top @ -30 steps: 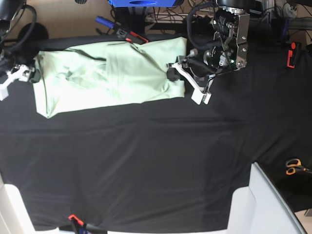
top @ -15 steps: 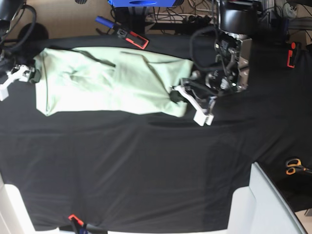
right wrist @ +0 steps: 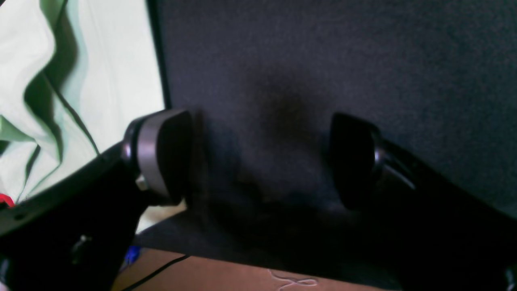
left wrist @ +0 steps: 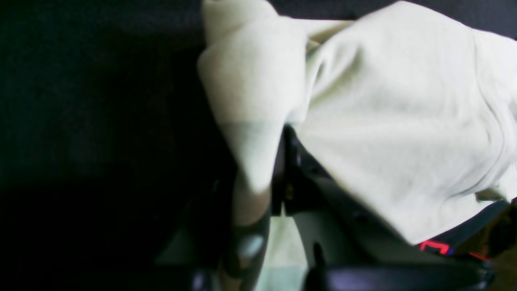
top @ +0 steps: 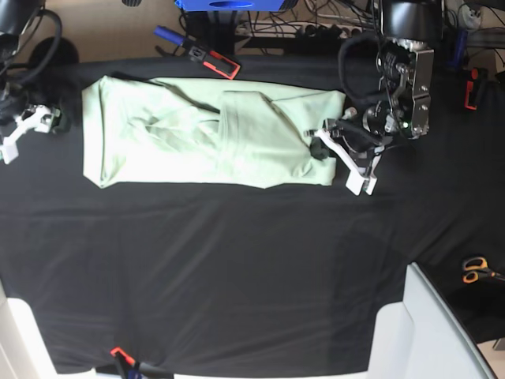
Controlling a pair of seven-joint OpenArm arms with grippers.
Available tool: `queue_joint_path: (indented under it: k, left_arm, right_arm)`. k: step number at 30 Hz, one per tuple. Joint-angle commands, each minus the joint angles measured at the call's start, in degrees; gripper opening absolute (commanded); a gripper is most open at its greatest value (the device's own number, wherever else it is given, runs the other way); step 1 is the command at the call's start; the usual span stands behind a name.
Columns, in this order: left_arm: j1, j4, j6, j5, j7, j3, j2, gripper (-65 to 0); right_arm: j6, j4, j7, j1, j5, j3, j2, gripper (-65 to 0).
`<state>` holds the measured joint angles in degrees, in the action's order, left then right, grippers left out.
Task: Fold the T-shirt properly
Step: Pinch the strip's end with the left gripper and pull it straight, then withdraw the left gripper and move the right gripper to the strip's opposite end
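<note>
On the black tablecloth (top: 237, 260) we see the T-shirt (top: 213, 142) lying partly folded, its edge pinched in our left gripper (top: 322, 148), whose jaws are clamped tight on the fabric. Beside the shirt's opposite edge, our right gripper (right wrist: 258, 157) stands wide apart over bare cloth, holding nothing.

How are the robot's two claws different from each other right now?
The left claw is clamped shut on an edge of the T-shirt; the right claw stands wide open with nothing between its fingers. The left claw sits at one end of the shirt, touching it; the right claw sits just off the other end, over bare black cloth. Both have black fingers.
</note>
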<state>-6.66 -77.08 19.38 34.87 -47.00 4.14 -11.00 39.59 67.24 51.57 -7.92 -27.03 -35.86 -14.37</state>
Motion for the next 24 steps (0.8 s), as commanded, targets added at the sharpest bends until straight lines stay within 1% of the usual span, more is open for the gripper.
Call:
queue_joint_path:
  k: [1,2,4,6,8,10,11,13,17,19,22,24]
  left_arm:
    - [-0.16,-2.35,-0.08,0.51,0.28,-0.23,-0.91,-65.0]
    - [-0.77,-3.67,-0.17,0.51,0.28,-0.23,-1.35,-65.0]
    - [-1.39,-5.95,-2.28,0.51,0.10,-0.23,-1.70,-64.2]
    - [-1.48,-7.45,-4.04,0.51,-1.48,-0.23,-1.79,-56.3]
    - [-1.39,-8.68,-5.09,0.51,-2.97,-0.32,-2.58,-45.5]
    - [-1.39,-9.91,-6.32,0.51,-3.24,-0.32,-2.84,-35.4]
    - [-1.39,-10.44,-7.02,0.51,-3.33,-0.32,-3.10,-31.9]
    - [-1.39,-10.97,-7.99,0.51,-3.41,-0.32,-3.54,-27.5]
    - [-1.39,-10.88,-8.26,0.51,-3.41,-0.32,-3.72,-26.9]
    - [-1.48,-11.58,-8.26,0.51,-3.41,-1.55,-3.72,-26.9]
    - [-3.94,-15.89,-8.26,0.60,-3.59,-8.05,-3.72,-26.7]
    - [-5.52,-20.20,-8.26,0.60,-5.96,-13.24,-3.72,-26.7]
  right_arm:
    - [0.41,0.93,0.16,0.49,-2.38,-0.14,-1.15,-11.6]
    - [0.41,0.93,1.13,0.58,-3.96,-0.14,-1.41,-11.0]
    - [0.41,0.93,2.54,0.67,-6.78,-0.06,-1.59,-10.7]
    - [0.41,1.02,3.86,0.85,-7.74,-0.06,-1.59,-10.3]
    - [0.41,1.90,5.09,1.46,-7.83,-0.06,-1.50,-10.2]
    - [0.41,3.31,6.85,1.99,-7.83,-0.06,-1.06,-10.2]
    - [0.41,3.66,7.64,2.16,-7.83,-0.06,-1.06,-10.0]
    - [0.41,3.57,9.84,3.57,-7.83,-0.06,-1.06,-10.0]
    - [0.41,3.22,12.82,4.98,-7.83,-0.14,-0.97,-10.0]
    - [0.41,3.13,13.62,5.15,-7.83,-0.06,0.09,-10.0]
    - [0.41,3.13,14.05,5.15,-7.83,-0.06,1.05,-10.0]
    - [0.41,3.04,13.97,5.15,-7.83,-0.06,2.11,-10.0]
